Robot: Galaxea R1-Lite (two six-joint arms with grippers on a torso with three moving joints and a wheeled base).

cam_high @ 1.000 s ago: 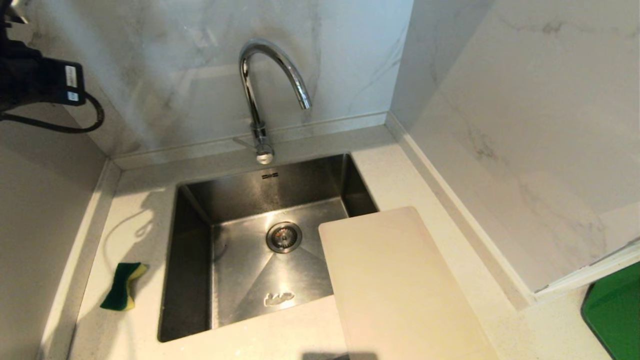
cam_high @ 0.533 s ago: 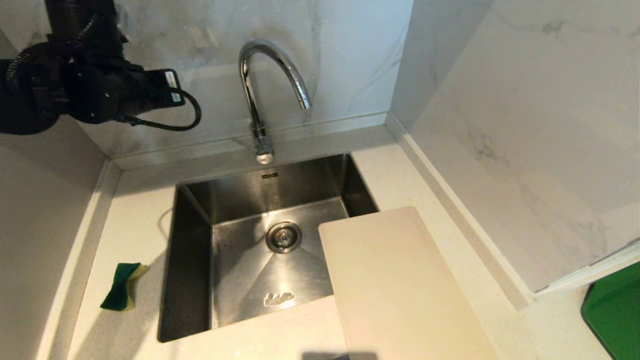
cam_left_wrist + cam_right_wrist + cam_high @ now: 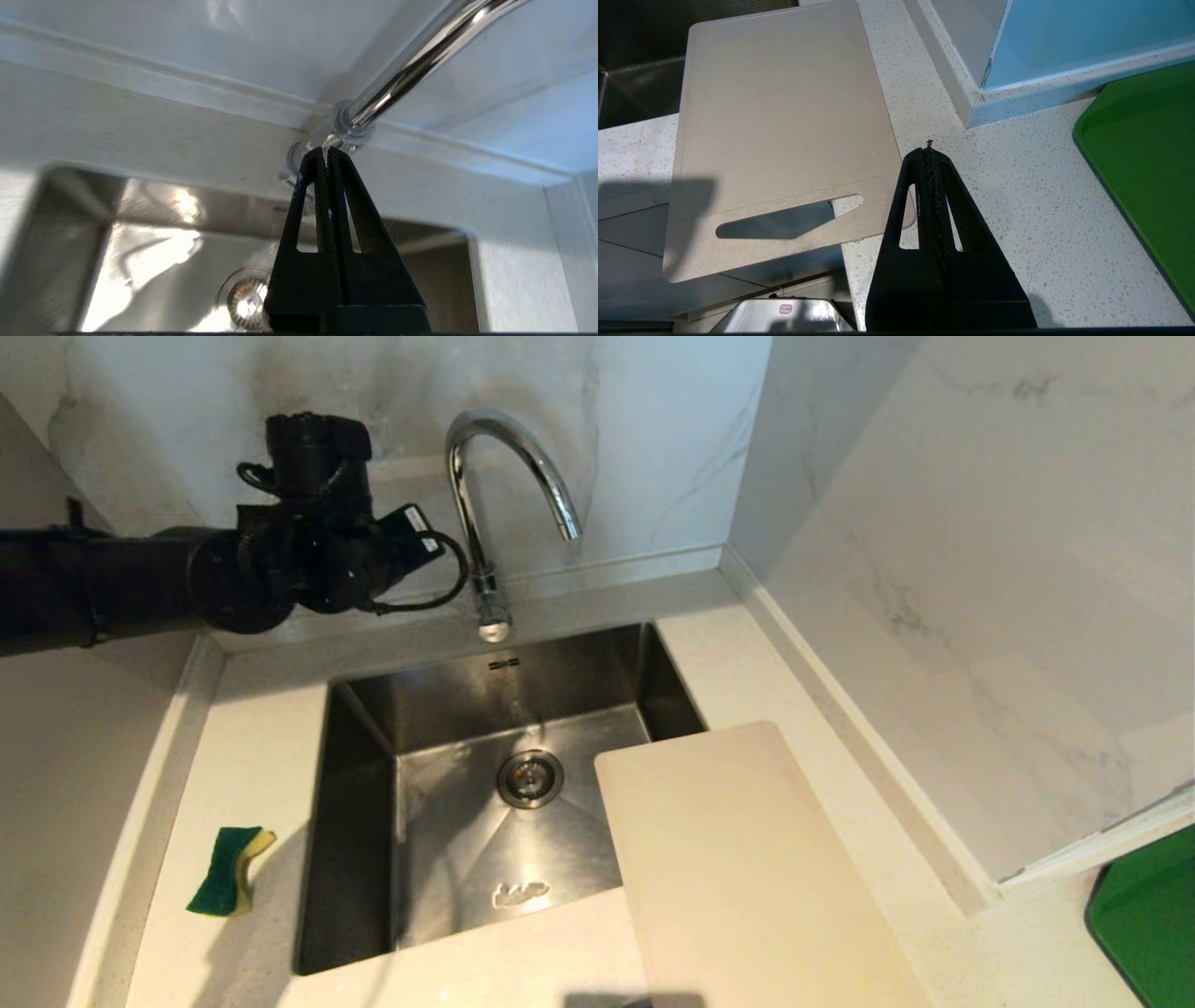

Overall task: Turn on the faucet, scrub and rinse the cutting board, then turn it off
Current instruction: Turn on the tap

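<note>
Left claw (image 3: 328, 150) pinched fully closed on nothing, tips still well above and to the left of the base of the faucet (image 3: 485, 495) at the back edge of the steel sink (image 3: 373, 821). Reaching in from the left, toward the tap. Right claw (image 3: 930, 148) likewise closed and empty, hanging above the speckled desk (image 3: 1017, 196) just beside the near corner of the cutting board (image 3: 738, 859). Board lying flat on the desk to the right of the sink, far end overhanging the basin, handle slot toward the robot. Green-and-yellow sponge (image 3: 227, 870) left of the sink; green tray (image 3: 1148, 154) at far right.
</note>
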